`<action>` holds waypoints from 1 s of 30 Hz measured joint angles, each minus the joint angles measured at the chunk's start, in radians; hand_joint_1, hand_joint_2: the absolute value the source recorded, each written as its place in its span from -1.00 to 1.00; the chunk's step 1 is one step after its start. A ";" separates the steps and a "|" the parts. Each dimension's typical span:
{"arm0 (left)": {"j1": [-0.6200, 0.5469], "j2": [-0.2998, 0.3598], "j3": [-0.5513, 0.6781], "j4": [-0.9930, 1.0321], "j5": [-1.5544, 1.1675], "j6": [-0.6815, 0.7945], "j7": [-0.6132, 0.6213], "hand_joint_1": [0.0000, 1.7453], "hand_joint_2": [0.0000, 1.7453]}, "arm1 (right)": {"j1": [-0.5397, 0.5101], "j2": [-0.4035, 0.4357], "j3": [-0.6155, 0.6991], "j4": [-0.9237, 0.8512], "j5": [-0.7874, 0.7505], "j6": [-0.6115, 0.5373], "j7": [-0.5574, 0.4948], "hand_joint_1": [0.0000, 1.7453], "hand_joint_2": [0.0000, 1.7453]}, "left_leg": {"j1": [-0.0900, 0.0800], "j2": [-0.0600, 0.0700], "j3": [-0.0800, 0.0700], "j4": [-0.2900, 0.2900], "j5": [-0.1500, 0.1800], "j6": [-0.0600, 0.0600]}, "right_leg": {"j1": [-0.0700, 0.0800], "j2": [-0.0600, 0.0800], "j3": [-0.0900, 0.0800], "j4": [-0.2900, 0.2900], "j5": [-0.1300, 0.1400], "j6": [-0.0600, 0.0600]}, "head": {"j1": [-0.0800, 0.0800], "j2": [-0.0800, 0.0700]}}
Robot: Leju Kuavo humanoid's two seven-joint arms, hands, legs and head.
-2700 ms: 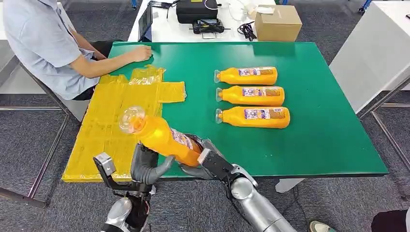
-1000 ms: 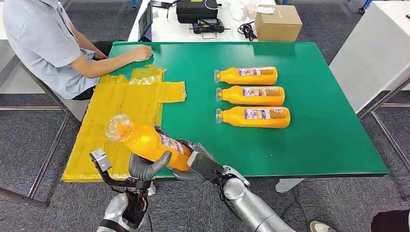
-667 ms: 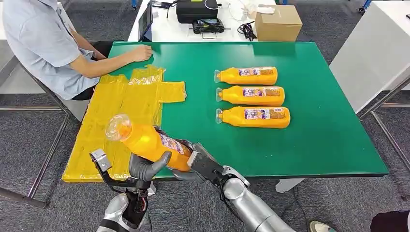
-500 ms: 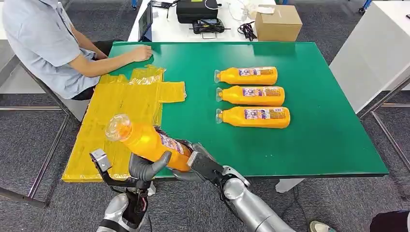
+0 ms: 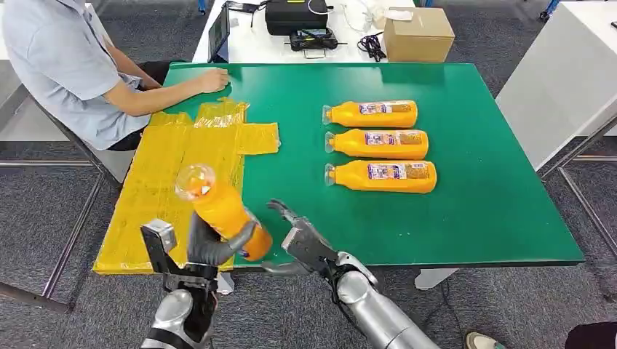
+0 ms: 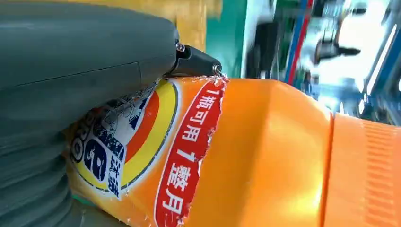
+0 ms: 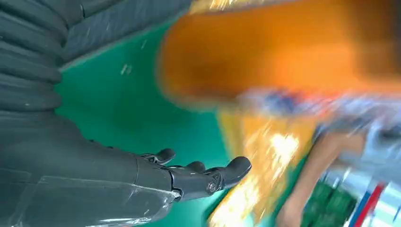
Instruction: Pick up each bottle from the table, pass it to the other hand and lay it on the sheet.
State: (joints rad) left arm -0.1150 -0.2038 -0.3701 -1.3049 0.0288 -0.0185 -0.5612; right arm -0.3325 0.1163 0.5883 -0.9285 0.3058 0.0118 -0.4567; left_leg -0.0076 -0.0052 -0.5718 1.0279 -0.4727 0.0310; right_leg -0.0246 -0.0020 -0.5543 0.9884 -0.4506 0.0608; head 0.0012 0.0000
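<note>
My left hand (image 5: 211, 244) grips an orange bottle (image 5: 220, 209) around its lower body, cap end tilted up over the near edge of the yellow sheet (image 5: 178, 174). Up close, the bottle's label (image 6: 142, 156) sits under my thumb (image 6: 85, 71). My right hand (image 5: 300, 240) is open just right of the bottle's base, fingers (image 7: 203, 177) spread and off it; the blurred bottle (image 7: 283, 61) passes in front. Three more orange bottles lie in a row on the green table: far (image 5: 372, 114), middle (image 5: 378, 143), near (image 5: 383, 176).
A person in a light blue shirt (image 5: 65, 65) sits at the table's far left corner, a hand (image 5: 211, 78) resting on the green table (image 5: 473, 182) by the sheet. A cardboard box (image 5: 418, 33) and dark equipment stand on a white table behind.
My right hand has let go of the bottle and opened. The left hand now holds it alone and has tipped it more upright, cap swinging to the right over the sheet.
</note>
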 measured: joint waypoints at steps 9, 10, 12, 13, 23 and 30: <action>0.037 0.036 0.069 -0.127 0.117 -0.107 0.053 1.00 1.00 | 0.096 -0.010 -0.143 -0.030 0.055 -0.085 -0.011 -1.00 1.00 | 0.000 0.000 -0.001 0.000 0.000 0.000 | 0.000 0.000 0.000 0.000 0.000 0.000 | 0.001 0.000; 0.043 0.036 0.073 -0.137 0.148 -0.123 0.057 1.00 1.00 | 0.103 -0.010 -0.152 -0.035 0.056 -0.080 -0.011 -1.00 1.00 | 0.000 0.000 -0.001 0.000 0.000 0.000 | 0.000 0.000 0.000 0.000 0.000 0.000 | 0.001 0.000; 0.053 0.034 0.084 -0.156 0.191 -0.136 0.059 1.00 1.00 | 0.113 -0.009 -0.168 -0.042 0.056 -0.073 -0.011 -1.00 1.00 | 0.000 0.000 -0.001 0.000 0.000 0.000 | 0.000 0.000 -0.001 0.000 0.000 0.000 | 0.000 0.000; 0.054 0.034 0.087 -0.164 0.173 -0.110 0.054 1.00 1.00 | 0.118 -0.009 -0.175 -0.045 0.059 -0.073 -0.011 -1.00 1.00 | 0.000 0.000 -0.001 0.000 0.000 0.000 | 0.000 0.000 -0.001 -0.001 0.000 0.000 | 0.001 0.000; -0.008 0.079 0.085 -0.099 -0.546 0.409 0.067 1.00 1.00 | 0.136 -0.009 -0.215 -0.068 0.073 -0.075 -0.008 -1.00 1.00 | 0.000 0.001 -0.001 0.000 0.000 0.000 | 0.000 0.000 -0.001 0.000 0.000 0.000 | 0.000 0.000; -0.112 0.126 0.058 0.074 -0.859 0.506 0.143 1.00 1.00 | 0.120 0.002 -0.216 -0.067 0.077 -0.055 -0.019 -1.00 1.00 | 0.000 0.000 -0.001 0.000 0.000 0.000 | 0.000 0.000 -0.001 0.000 0.000 0.000 | 0.001 0.000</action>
State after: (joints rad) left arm -0.2275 -0.0782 -0.3116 -1.2308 -0.8306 0.4875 -0.4182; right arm -0.2129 0.1179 0.3727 -0.9956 0.3826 -0.0435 -0.4757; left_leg -0.0077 -0.0051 -0.5729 1.0279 -0.4723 0.0309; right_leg -0.0248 -0.0019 -0.5550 0.9882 -0.4504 0.0609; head 0.0019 0.0000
